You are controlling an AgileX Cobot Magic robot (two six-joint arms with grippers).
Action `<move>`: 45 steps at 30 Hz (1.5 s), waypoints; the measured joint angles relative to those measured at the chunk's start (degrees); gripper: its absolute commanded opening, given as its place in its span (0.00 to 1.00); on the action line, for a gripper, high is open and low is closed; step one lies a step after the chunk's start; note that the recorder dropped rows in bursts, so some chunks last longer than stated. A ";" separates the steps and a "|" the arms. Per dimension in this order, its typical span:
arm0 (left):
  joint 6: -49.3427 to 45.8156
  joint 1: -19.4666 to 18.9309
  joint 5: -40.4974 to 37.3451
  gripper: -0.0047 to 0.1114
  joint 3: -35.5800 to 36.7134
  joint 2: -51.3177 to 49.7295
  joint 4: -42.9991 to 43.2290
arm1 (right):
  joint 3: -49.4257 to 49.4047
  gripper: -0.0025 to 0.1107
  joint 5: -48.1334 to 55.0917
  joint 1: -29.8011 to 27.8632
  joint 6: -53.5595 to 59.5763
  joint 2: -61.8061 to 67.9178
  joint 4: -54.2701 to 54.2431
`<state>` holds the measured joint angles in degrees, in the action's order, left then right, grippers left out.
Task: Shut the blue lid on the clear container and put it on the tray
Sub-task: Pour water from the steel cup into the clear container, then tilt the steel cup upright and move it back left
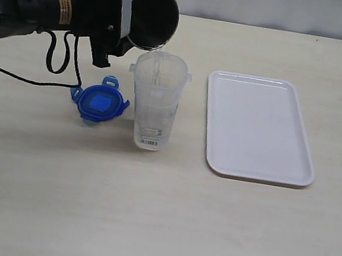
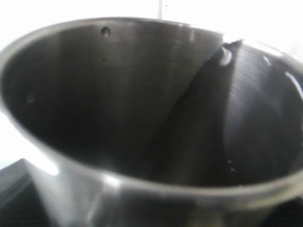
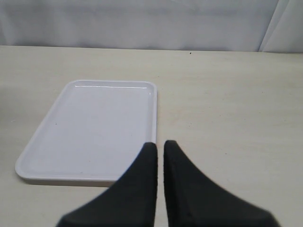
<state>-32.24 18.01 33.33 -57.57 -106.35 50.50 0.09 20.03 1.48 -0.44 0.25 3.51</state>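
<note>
The clear container [image 1: 154, 108] stands upright and uncovered on the table, left of the tray [image 1: 258, 127]. The blue lid [image 1: 100, 103] lies flat on the table just left of the container. My left gripper [image 1: 122, 12] is shut on a grey metal cup [image 1: 154, 19], tipped on its side with its lip right over the container's mouth. The cup's inside [image 2: 142, 118] fills the left wrist view and hides the fingers. My right gripper [image 3: 160, 146] is shut and holds nothing, hovering well back from the near side of the tray [image 3: 94, 127]. It does not show in the exterior view.
The left arm [image 1: 40, 5] reaches in from the left edge with a black cable [image 1: 55, 68] looping down to the table behind the lid. A pale wall or curtain runs along the far edge of the table.
</note>
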 measured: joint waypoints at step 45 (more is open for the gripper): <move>56.15 -16.63 10.10 0.04 -16.66 -25.18 -18.83 | 0.00 0.07 0.00 0.00 0.00 0.00 0.00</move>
<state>23.90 1.38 43.43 -74.22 -131.53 31.66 0.09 20.03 1.48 -0.44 0.25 3.51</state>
